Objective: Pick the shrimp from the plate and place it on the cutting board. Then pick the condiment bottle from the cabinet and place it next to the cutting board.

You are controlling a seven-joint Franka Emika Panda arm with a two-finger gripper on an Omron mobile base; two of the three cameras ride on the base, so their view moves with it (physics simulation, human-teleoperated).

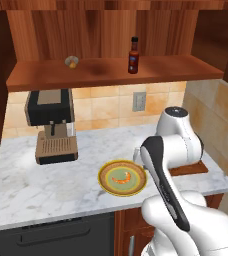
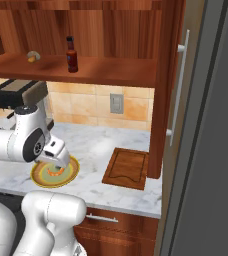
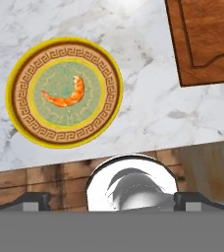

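Observation:
The small orange shrimp (image 3: pixel 69 100) lies curled in the pale green centre of the patterned plate (image 3: pixel 21 118) on the marble counter. My gripper (image 3: pixel 111 201) hangs above the plate's near side, open with nothing between its fingers. In the right base view the gripper (image 2: pixel 61 162) hovers over the plate (image 2: pixel 40 181) and shrimp (image 2: pixel 54 172). The dark wooden cutting board (image 2: pixel 127 167) lies to the right of the plate, apart from it. The condiment bottle (image 1: pixel 133 56) stands upright on the shelf of the cabinet (image 1: pixel 111 74).
A coffee machine (image 1: pixel 51 125) stands on the counter left of the plate. A small round yellowish object (image 1: pixel 72 61) sits on the shelf left of the bottle. A tall cabinet side and open door (image 2: pixel 178 100) rise just right of the cutting board.

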